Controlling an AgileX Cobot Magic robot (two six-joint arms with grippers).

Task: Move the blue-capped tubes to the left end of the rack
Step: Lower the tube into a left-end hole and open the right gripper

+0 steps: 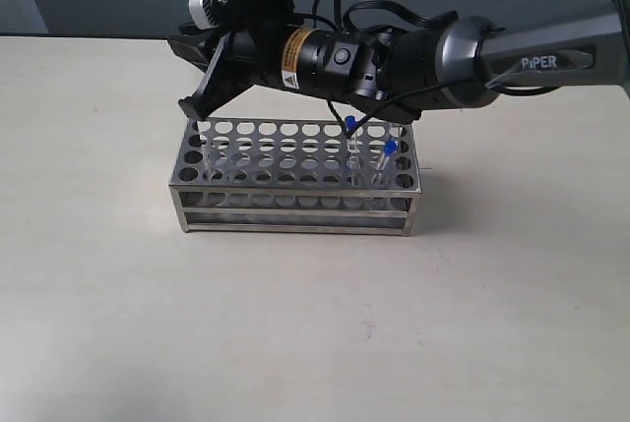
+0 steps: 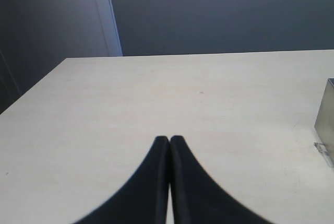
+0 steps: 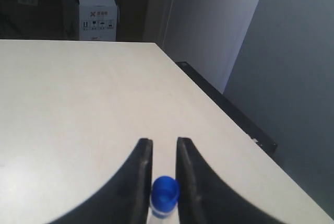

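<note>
Steel, bright and punched with rows of round holes, the rectangular open-sided test-tube rack (image 1: 295, 208) stands mid-table on the pale beige tabletop (image 1: 295, 333) in the exterior view. Two thin clear blue-capped tubes stand in holes at its right end, one (image 1: 349, 124) just behind and to the left of the other (image 1: 390, 148). The black right gripper (image 1: 194, 107) reaches across from the right, its body above the rack and its tips just over the rack's left end. What it carries cannot be told from here.

In the left wrist view, the black left gripper (image 2: 169, 139) hangs over bare tabletop, its two fingers pressed together with nothing between them. A shiny metal end, apparently the rack (image 2: 326, 112), shows at the picture's edge, well apart from the tips.

In the right wrist view, the right gripper (image 3: 164, 143) is clamped on a blue-capped tube (image 3: 165, 191), whose cap sits between the two fingers, back from their tips.
</note>
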